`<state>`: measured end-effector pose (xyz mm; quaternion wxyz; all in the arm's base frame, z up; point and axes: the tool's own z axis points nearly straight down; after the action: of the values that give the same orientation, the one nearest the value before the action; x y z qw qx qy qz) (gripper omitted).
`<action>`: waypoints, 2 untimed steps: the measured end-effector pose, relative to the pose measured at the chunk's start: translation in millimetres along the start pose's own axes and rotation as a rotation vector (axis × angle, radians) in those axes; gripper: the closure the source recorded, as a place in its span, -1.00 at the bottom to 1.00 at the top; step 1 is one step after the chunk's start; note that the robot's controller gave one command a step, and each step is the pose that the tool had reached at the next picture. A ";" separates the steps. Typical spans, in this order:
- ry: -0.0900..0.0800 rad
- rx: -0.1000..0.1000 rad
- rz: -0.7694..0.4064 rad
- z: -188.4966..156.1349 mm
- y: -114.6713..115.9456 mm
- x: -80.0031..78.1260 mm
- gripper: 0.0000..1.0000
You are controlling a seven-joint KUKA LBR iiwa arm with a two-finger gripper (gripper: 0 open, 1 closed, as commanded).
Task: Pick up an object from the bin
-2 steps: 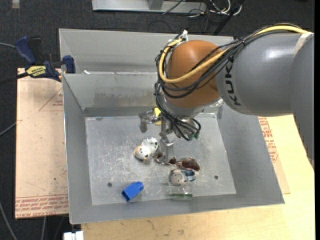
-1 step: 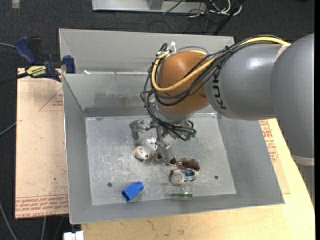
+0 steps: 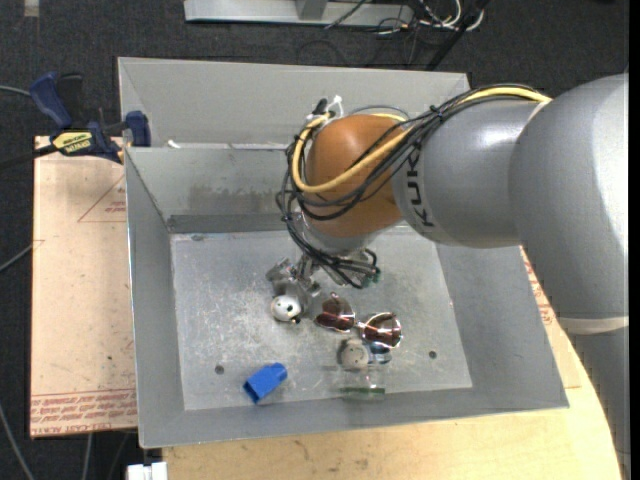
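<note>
My gripper hangs low over the middle of the bin floor, beneath the arm's orange cover. Just below it, almost touching, lies a small white round thing with dark spots. To the right of that lies a pair of sunglasses with reddish mirrored lenses. Whether anything sits between the gripper's tips cannot be made out.
A clear, roundish thing with a green base lies in front of the sunglasses, near the bin's front wall. A blue block-like thing rests at the front left. The big grey arm covers the bin's right side.
</note>
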<state>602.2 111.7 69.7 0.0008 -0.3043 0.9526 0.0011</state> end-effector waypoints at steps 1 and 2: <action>0.000 0.000 0.000 0.0 0.0 0.0 1.00; 0.001 0.000 0.001 -1.3 0.2 0.2 1.00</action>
<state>601.9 111.7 71.0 0.0005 -0.3038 0.9527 0.0012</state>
